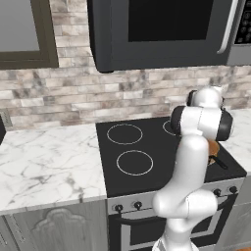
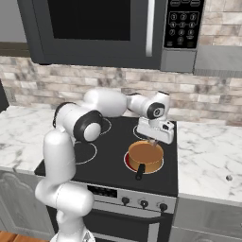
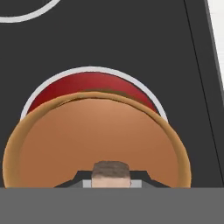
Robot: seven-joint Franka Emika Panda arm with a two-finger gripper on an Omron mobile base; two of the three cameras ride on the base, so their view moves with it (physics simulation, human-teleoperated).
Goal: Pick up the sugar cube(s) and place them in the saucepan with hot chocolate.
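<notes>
One sugar cube (image 3: 111,173) sits clamped in the hand (image 2: 152,140) right over the saucepan (image 2: 145,156) on the lit burner; risk: cube sticks or splashes choc w/ sloppy release.

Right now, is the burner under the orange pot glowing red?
Yes, a red glowing ring shows on the black stove just past the rim of the saucepan in the hand view.

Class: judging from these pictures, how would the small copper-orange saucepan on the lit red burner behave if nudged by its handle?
The copper-orange saucepan would probably pivot, since its thin dark handle sticks out sideways. Brimful of brown liquid, it might slosh. Its wide flat base likely resists tipping.
</notes>
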